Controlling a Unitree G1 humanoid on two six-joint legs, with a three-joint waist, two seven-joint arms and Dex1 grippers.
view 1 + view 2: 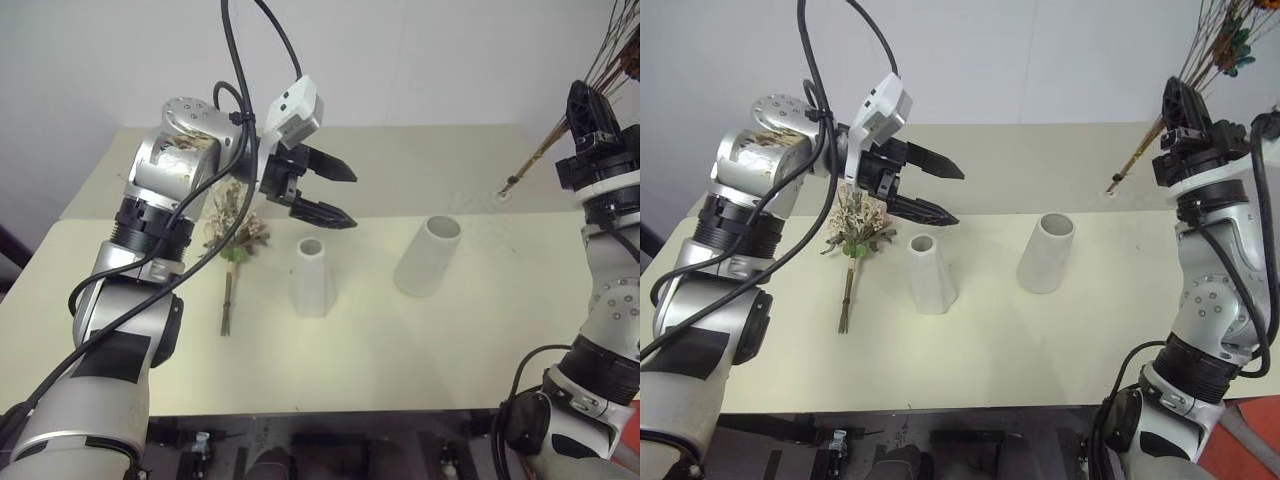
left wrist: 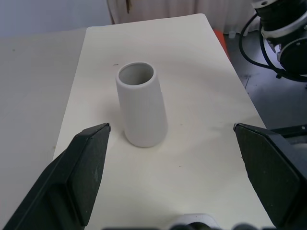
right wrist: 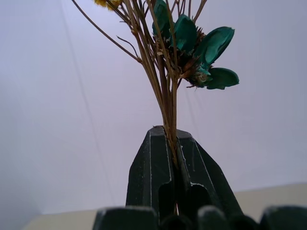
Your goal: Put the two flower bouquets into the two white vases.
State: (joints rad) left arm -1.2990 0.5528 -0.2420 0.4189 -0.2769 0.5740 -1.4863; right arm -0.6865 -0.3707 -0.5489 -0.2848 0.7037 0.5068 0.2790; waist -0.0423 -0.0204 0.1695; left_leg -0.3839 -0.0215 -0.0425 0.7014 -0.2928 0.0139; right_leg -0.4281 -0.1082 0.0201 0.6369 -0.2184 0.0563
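Your cream-topped worktop [image 1: 970,360] carries both plain matte white vases near its middle, upright and mouths up, so either can take stems from above. The wider slanted tapered cylinder with the large mouth [image 1: 1046,253] stands toward the right edge. The narrow tapered cone with the small mouth [image 1: 931,273] stands just beside it on the left. Both are empty.

Your left pincer [image 1: 940,192] hangs above the cone, its black fingers spread wide and holding nothing. It points across toward the wide vase, which sits between its tips in the left wrist view, but is just waiting well above the worktop.

The dried cream-white-pink bouquet with grey-green leaves [image 1: 853,240] lies flat on the worktop toward the left edge, just beside the cone, blossoms toward the far edge and long stems toward the near one. It is not yet picked up.

Your right pincer [image 1: 1178,105] is raised above the far right corner, clamped tight on the thin brown stems of the spray of tiny yellow-orange blossoms [image 3: 165,91]. The heads point up and the cut ends [image 1: 1118,183] trail down and left toward the vases, a hold that suits lowering the stems into a mouth.
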